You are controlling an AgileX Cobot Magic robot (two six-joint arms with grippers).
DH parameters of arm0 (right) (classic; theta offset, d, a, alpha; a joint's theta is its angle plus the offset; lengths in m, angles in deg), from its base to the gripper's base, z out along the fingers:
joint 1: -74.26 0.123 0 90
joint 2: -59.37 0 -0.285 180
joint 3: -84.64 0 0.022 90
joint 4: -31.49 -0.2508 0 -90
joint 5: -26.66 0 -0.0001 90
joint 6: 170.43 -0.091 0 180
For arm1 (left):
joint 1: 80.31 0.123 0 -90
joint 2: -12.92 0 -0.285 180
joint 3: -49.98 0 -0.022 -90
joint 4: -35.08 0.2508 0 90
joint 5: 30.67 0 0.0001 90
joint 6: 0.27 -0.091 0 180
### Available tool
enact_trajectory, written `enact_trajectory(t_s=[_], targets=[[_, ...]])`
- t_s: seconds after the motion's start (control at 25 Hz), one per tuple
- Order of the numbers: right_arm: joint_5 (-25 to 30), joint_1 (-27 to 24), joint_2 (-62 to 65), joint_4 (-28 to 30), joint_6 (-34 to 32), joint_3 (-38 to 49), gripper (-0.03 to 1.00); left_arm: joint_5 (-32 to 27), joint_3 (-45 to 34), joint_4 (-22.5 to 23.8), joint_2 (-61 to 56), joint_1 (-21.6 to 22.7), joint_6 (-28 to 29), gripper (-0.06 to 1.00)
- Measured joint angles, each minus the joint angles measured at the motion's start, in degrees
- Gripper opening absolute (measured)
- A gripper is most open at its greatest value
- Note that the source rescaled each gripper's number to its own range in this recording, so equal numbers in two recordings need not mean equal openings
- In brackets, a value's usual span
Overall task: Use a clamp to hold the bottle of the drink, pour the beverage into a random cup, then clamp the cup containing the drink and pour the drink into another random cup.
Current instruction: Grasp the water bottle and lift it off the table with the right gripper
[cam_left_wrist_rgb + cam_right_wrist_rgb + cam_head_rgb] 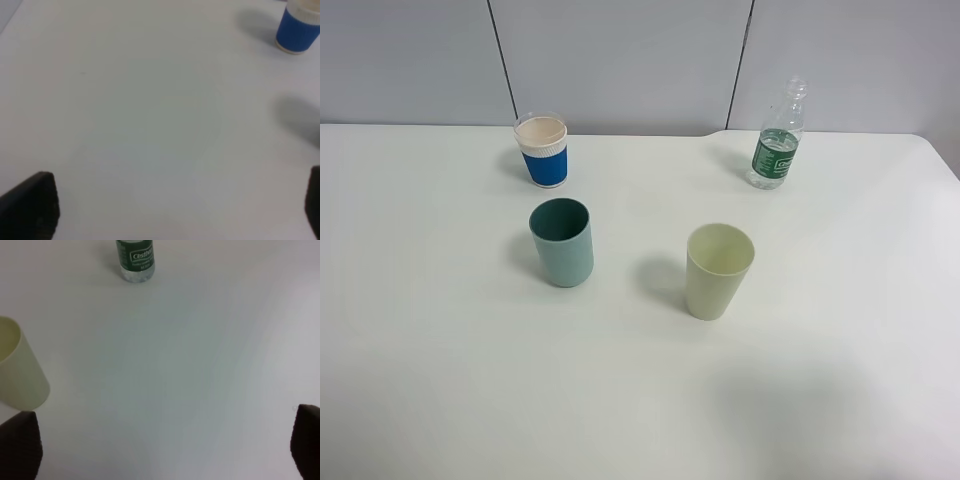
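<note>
The left gripper hangs over bare table, released: its two dark fingertips sit at opposite sides of the left wrist view with nothing between them. The right gripper is spread just as wide and grasps nothing; only table shows between its tips. Neither gripper appears in the high view.

Nearest the front edge stands the cream cup, upright, a little right of the table's middle. In the right wrist view it lies near one fingertip. The teal cup stands upright a little farther back, left of the middle, well apart from the cream cup.

Behind the teal cup, close to the far edge, is the blue cup, upright, with a pale band at its rim.

The bottle stands upright by the far edge, toward the right corner, well apart from all three cups and from both grippers. It is clear with a green label, and looks partly filled, though the level is hard to read.
</note>
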State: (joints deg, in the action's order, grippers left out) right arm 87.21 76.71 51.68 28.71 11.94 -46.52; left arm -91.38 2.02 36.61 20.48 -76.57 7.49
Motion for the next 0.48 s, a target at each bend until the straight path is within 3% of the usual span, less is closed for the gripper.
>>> enact_trajectory(t_s=[0.48], targets=[[0.0, 0.0, 0.0, 0.0, -0.06, 0.0, 1.0, 0.0, 0.0, 0.0, 0.0, 0.0, 0.0, 1.0]])
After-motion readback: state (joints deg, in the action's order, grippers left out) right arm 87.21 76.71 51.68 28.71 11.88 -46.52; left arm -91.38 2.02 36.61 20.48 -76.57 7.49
